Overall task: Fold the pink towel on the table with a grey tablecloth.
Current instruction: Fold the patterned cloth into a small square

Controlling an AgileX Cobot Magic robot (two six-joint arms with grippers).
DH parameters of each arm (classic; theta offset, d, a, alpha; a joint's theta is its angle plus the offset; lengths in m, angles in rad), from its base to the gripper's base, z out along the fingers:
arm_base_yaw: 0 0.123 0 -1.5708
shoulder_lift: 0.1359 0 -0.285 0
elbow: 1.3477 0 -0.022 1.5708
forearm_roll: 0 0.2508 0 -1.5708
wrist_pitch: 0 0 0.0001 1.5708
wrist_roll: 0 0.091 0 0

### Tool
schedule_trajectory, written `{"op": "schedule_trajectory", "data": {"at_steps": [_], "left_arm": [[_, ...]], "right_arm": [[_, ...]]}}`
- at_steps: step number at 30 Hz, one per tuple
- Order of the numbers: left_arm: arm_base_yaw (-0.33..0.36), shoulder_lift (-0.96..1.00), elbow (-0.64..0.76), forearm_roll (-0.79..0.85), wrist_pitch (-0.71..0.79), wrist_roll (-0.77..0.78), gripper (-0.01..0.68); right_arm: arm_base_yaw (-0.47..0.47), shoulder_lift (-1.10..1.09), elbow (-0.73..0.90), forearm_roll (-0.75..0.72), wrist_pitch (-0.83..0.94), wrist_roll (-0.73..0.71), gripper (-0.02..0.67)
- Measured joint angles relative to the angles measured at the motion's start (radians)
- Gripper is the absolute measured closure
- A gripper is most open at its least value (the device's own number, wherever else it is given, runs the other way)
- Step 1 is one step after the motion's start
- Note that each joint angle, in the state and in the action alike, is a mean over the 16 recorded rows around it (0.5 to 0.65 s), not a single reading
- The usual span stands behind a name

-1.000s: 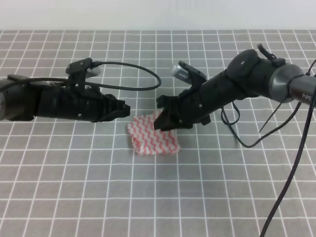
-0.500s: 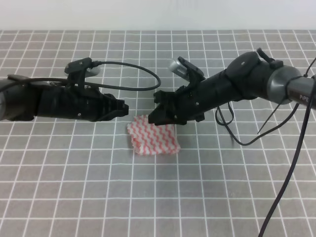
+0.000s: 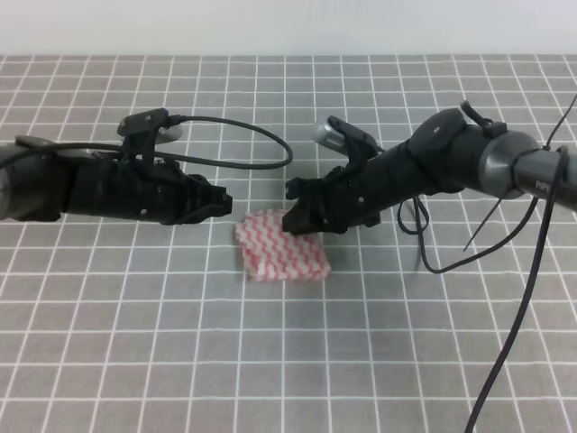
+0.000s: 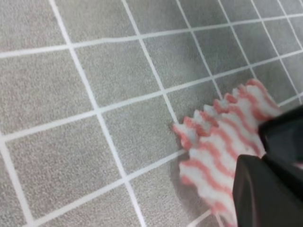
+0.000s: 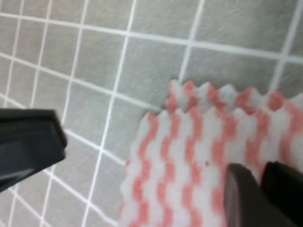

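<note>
Nearest the camera we saw bare grid of the table with a grey tablecloth [image 3: 270, 361], and just beyond it the pink towel [image 3: 281, 251] lay flat near the centre as a small folded packet, pinked edges showing in both wrist views. Behind it, the left gripper [image 3: 220, 200] sat low just off the towel's left far corner; we couldn't tell whether its tips were spread or together. The right gripper [image 3: 302, 209] hung over the towel's far edge w/ fingers together, down at the towel, and cables [image 3: 234, 135] looped further back.
</note>
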Motion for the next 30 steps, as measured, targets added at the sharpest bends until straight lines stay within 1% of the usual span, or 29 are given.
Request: {"op": "schedule_trajectory", "data": {"at_steps": [11,17,22,30], "left_arm": [[0.0,0.0,0.0,0.009,0.014,-0.002,0.677],[-0.014,-0.001,0.0,0.009,0.025,-0.002,0.676],[-0.055,-0.001,0.0,0.009,0.033,-0.002,0.677],[-0.14,0.015,0.0,0.029,0.027,-0.015,0.677]], "right_arm": [[-0.001,0.006,0.0,-0.055,-0.078,0.016,0.637],[-0.001,0.006,-0.01,-0.078,-0.082,0.032,0.656],[-0.001,0.006,-0.045,-0.111,-0.039,0.054,0.66],[-0.009,0.006,-0.121,-0.209,0.081,0.113,0.662]]}}
